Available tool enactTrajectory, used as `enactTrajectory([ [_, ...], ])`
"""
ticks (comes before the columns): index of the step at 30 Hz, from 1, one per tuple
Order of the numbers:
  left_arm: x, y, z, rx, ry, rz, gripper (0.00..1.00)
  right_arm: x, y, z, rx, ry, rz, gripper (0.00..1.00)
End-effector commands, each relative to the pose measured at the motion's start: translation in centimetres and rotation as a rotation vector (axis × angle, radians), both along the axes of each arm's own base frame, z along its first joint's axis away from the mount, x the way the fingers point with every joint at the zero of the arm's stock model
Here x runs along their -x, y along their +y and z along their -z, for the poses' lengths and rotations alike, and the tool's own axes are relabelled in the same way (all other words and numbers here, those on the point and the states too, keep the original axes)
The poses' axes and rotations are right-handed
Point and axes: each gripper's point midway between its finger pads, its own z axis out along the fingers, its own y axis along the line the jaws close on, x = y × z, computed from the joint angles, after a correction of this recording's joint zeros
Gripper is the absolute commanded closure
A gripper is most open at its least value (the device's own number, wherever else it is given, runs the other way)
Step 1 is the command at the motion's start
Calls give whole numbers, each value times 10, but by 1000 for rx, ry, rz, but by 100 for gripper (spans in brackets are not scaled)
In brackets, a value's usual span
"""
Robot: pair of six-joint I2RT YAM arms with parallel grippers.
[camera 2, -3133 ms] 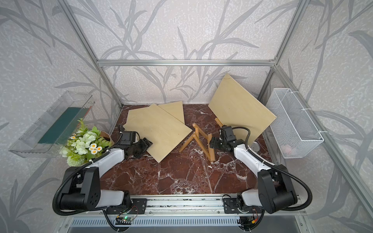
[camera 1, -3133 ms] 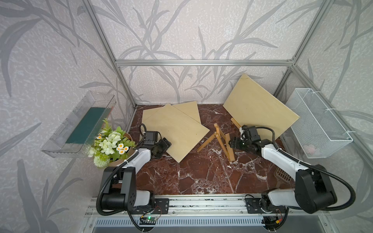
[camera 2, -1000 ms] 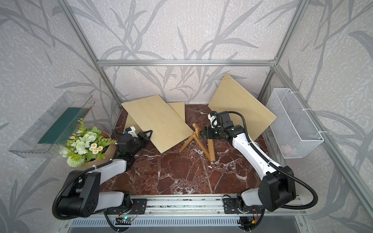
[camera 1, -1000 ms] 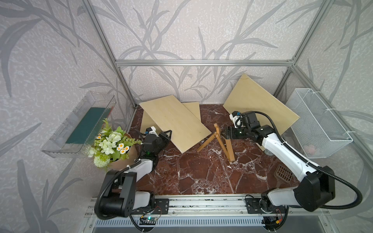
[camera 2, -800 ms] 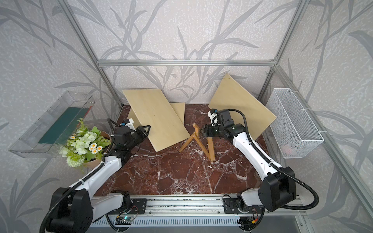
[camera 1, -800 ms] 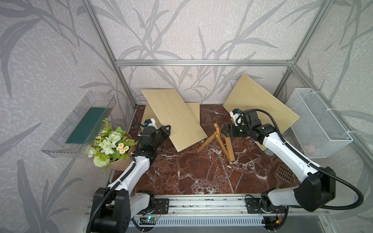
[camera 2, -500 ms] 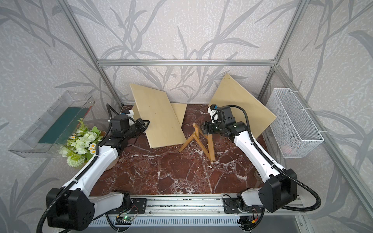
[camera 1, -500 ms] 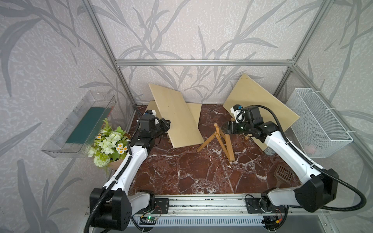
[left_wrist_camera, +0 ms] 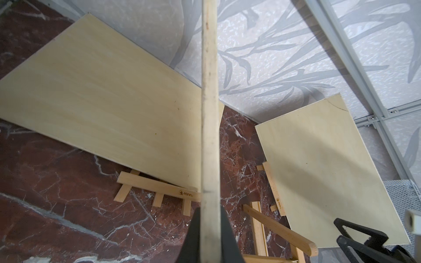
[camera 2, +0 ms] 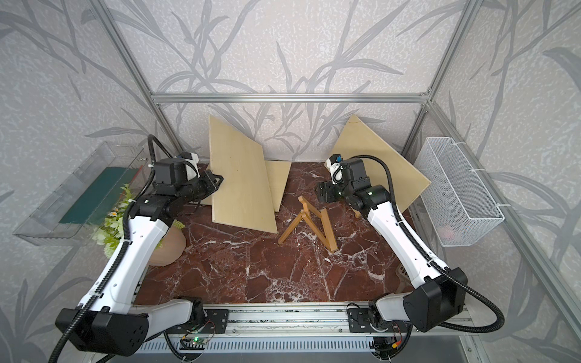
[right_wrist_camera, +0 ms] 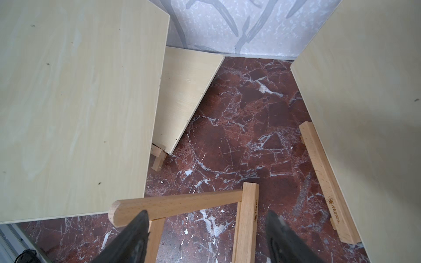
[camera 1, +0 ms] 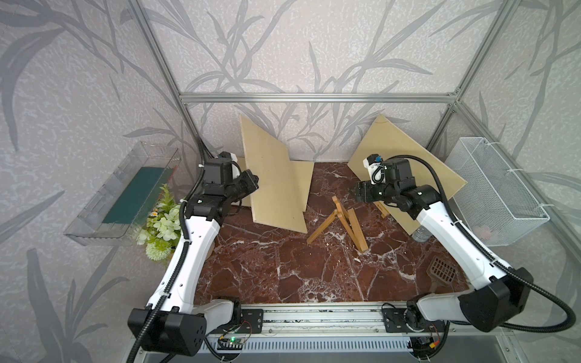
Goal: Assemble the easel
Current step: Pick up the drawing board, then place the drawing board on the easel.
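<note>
A small wooden easel stands spread as an A-frame mid-table. My left gripper is shut on the left edge of a pale plywood board, which hangs tilted, almost upright, left of the easel. In the left wrist view the board's thin edge runs straight up from between the jaws of the gripper. My right gripper hovers open just behind the easel's top. In the right wrist view its gripper frames the easel's rounded top bar without touching it.
A second board lies at the back over a flat easel. A third board leans at the back right on another easel. A flower pot and clear tray stand left; a wire basket hangs right.
My left arm has lifted the board off the table and swung it up from lying flat to nearly upright. My right arm has risen from beside the easel to above its top.
</note>
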Motion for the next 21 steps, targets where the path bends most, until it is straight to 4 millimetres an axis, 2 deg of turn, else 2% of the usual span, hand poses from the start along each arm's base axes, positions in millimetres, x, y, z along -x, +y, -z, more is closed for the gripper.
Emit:
enactTrajectory([
  [1,7,1,-114,-7,-360,15,100,0,-1,-10,6,-24,-1,21],
  [3,14,0,-135,13,-409,17,100,-1,-4,-10,33,-22,8,21],
  [6,34,-6,-178,60,-513,52,100,-5,-11,-13,90,-30,22,20],
  [10,63,-3,-229,77,-613,51,100,-13,-24,-24,167,-65,62,19],
  [13,84,-6,-259,101,-665,77,100,-21,-38,-33,209,-79,120,19],
  [17,107,-13,-287,159,-751,132,100,-31,-50,-41,197,-82,172,19],
  [21,117,-26,-304,267,-812,217,100,-38,-52,-40,200,-80,203,19],
])
